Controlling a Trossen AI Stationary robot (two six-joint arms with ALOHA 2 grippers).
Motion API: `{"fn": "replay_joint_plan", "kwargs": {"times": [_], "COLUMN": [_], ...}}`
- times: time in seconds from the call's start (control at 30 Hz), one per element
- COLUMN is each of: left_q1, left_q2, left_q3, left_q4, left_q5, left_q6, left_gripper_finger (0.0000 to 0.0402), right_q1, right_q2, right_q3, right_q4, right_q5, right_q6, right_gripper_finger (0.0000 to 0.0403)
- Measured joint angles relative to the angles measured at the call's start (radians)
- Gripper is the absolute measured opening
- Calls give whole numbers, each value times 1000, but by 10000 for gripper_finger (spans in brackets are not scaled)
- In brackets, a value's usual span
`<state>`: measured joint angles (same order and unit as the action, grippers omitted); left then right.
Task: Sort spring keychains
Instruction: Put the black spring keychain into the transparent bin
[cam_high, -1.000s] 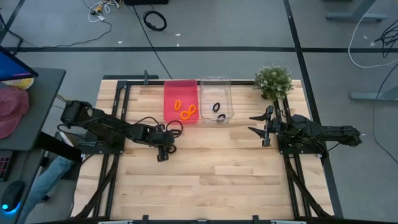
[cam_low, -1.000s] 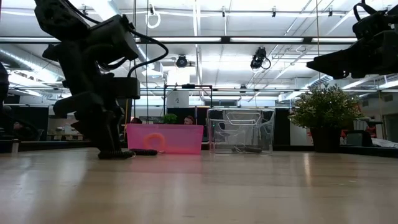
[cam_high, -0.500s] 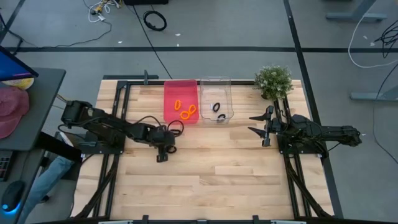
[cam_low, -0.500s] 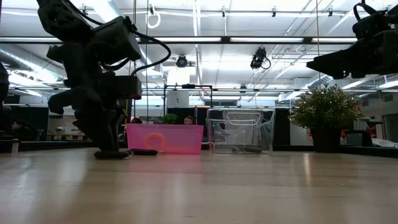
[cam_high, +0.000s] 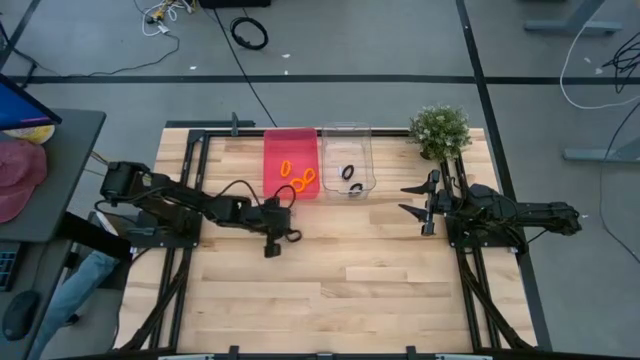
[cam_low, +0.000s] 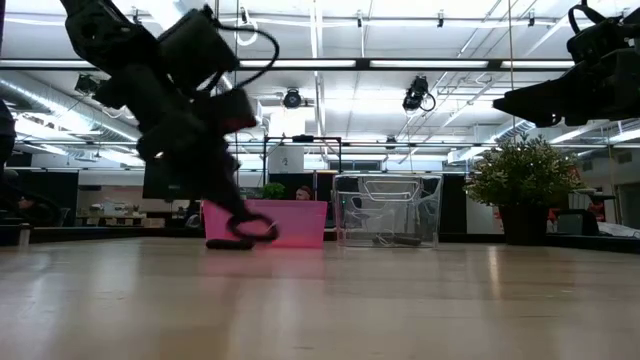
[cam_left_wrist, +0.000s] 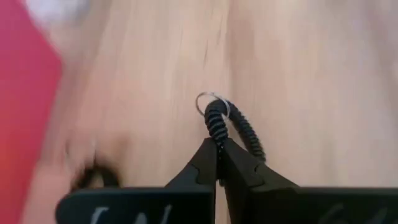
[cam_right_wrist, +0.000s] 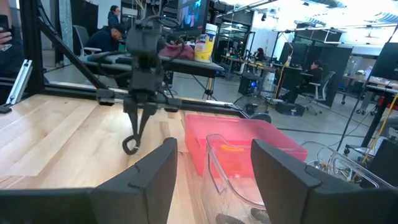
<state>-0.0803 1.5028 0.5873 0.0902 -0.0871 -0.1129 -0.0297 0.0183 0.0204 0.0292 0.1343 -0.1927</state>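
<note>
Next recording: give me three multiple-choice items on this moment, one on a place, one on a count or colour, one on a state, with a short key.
1. Where does the potted plant stand?
A. at the table's far right corner
B. inside the pink bin
C. beside the left arm's base

2. How many orange spring keychains show in the pink bin?
A. none
B. three
C. six

3. What is the left gripper doing?
A. hanging open over the clear bin
B. shut on a black spring keychain
C. shut on an orange keychain

Key:
1. A: the high view shows it by the table's far right corner.
2. B: three orange loops lie there in the high view.
3. B: the left wrist view shows the fingers pinching the black spring keychain; the right gripper waits open at the right.
</note>
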Motion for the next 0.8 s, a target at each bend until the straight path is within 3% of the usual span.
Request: {"fn": "replay_joint_plan", "kwargs": {"times": [0.27,0.53,0.7,0.8], "left_q1": [17,151,273,330], "left_q2": [-2,-2,-3,-3], "left_q3": [1,2,6,38], "left_q4": [362,612,752,755], "left_q5": [-2,-36,85,91], "left_q6": [127,221,157,147], "left_gripper_finger": [7,7,7,7], "right_q1": [0,0,0,0], "right_q2": [0,0,0,0], "right_q3": [0,0,0,0], "right_q4": [0,0,0,0], "right_q5": [0,0,0,0], "right_q6": [0,0,0,0], "right_gripper_finger": [208,208,208,208]}}
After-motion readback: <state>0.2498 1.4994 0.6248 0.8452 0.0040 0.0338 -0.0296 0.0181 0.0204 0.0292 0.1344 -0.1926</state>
